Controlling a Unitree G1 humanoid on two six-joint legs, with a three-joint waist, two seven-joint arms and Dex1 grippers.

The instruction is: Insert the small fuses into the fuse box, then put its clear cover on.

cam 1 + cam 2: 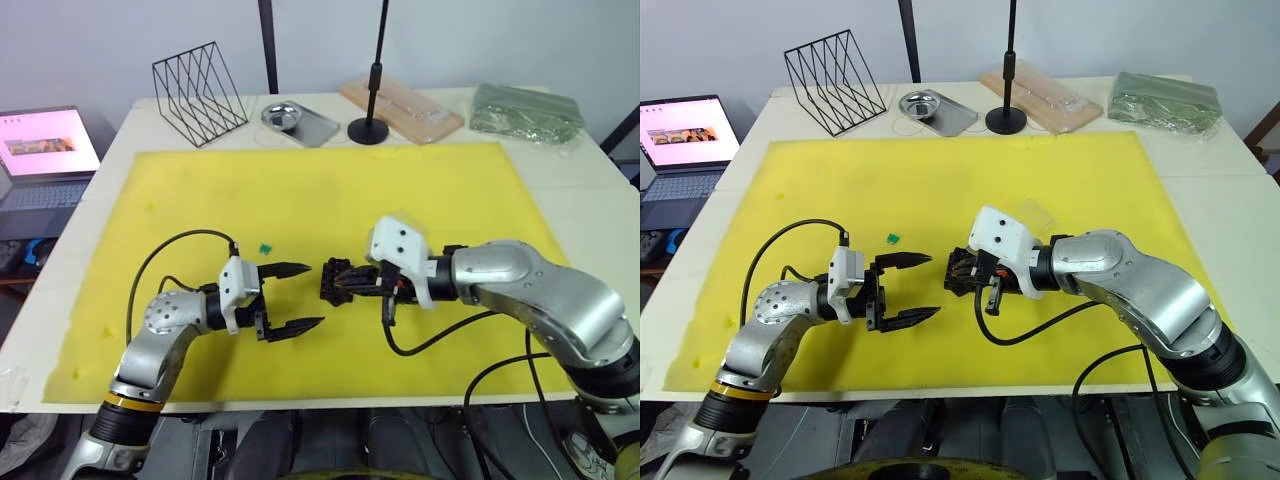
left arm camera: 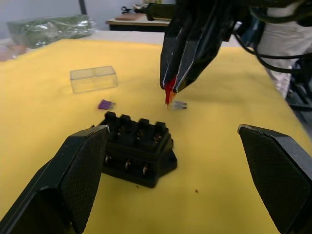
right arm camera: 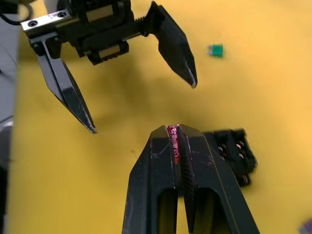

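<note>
The right claw (image 3: 176, 139) pinches the red fuse (image 2: 168, 93) just above the fuse box (image 2: 138, 149) on the yellow mat (image 1: 420, 190), the left claw (image 1: 290, 298) is spread beside it, so the fuse should probably descend straight, aligned with an empty slot.

I see a pale table (image 1: 90, 215) carrying a large yellow mat (image 1: 330, 190). Directly on the table, along its far edge: black wire rack (image 1: 198, 92), metal tray (image 1: 298, 122), round black stand base (image 1: 368, 130), wooden board in clear packaging (image 1: 405, 105), green bundle (image 1: 527, 110). On the mat: fuse box (image 2: 136, 148), clear cover (image 2: 93, 78) beyond it, purple fuse (image 2: 106, 104), greyish clear fuse (image 2: 180, 105), and green fuse (image 1: 265, 247) lying apart.
</note>
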